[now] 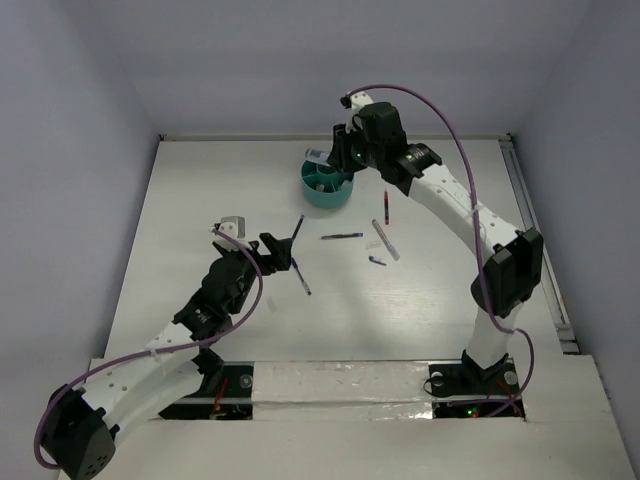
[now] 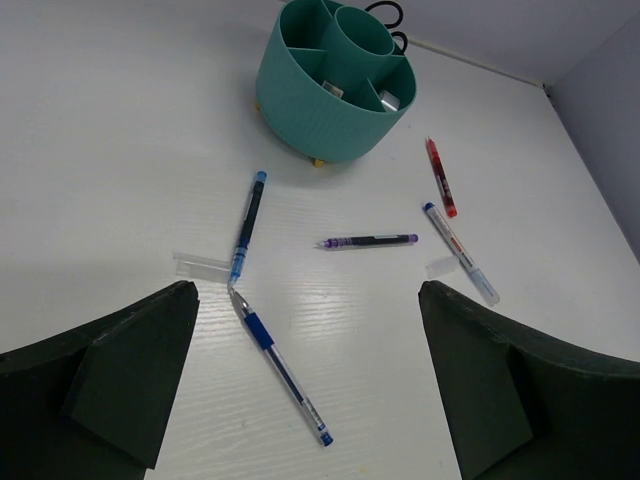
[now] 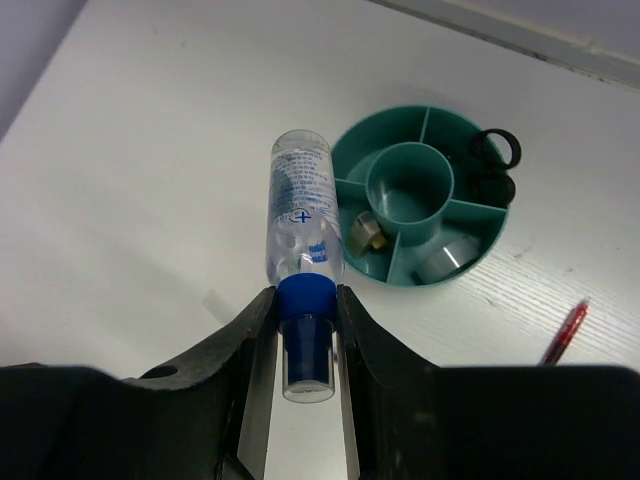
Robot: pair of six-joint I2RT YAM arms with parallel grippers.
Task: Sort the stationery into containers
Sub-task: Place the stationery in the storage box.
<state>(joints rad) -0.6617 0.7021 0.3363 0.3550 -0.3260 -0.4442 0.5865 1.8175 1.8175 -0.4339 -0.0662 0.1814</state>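
Beside cup (image 3: 343, 165), right gripper (image 3: 305, 312) clamped on bottle (image 3: 300, 205), not dropped yet. Left gripper (image 2: 308, 335) spread wide, empty, above five pens (image 2: 247, 225) loose on table (image 2: 110, 150). Few bits in cup; most sorting left, I'd say.

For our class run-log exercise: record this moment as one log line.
right gripper: shut on clear bottle, near teal cup | left gripper: open, near pens | five pens loose on table

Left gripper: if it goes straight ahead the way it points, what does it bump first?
Most likely the blue-grip pen, lying between the left gripper's open fingers. How high it hovers is unclear, so it might pass over toward the purple pen.
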